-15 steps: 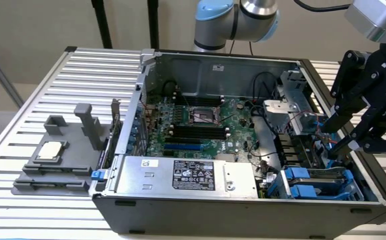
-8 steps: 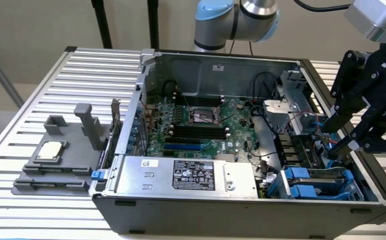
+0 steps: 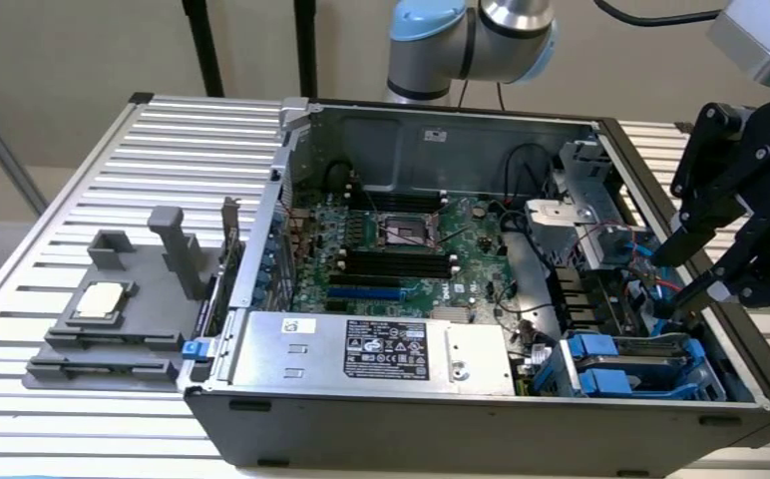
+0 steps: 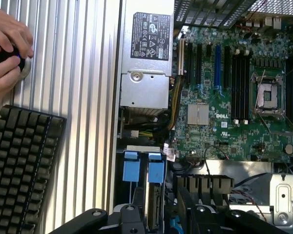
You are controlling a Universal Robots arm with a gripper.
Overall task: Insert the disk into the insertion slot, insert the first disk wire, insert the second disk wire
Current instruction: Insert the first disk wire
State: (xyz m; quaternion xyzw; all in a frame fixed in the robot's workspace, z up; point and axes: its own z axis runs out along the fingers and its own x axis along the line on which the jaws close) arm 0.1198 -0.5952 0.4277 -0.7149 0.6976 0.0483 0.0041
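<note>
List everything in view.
Ribbed metal table: one, silver, under everything.
Open computer case: one, dark grey, on table.
Motherboard: one, green, inside case.
Metal box with black label: one, silver, inside case.
Metal insertion slot, blue plastic rails: one, grey-blue, inside case, exterior view's right.
Plastic stand with posts: one, grey, exterior view's left.
Keyboard: one, black, on table.
Person's hands: two, beside keyboard.
Robot arm: one, silver-blue, behind case.
End effector: one, black, near insertion slot.
</note>
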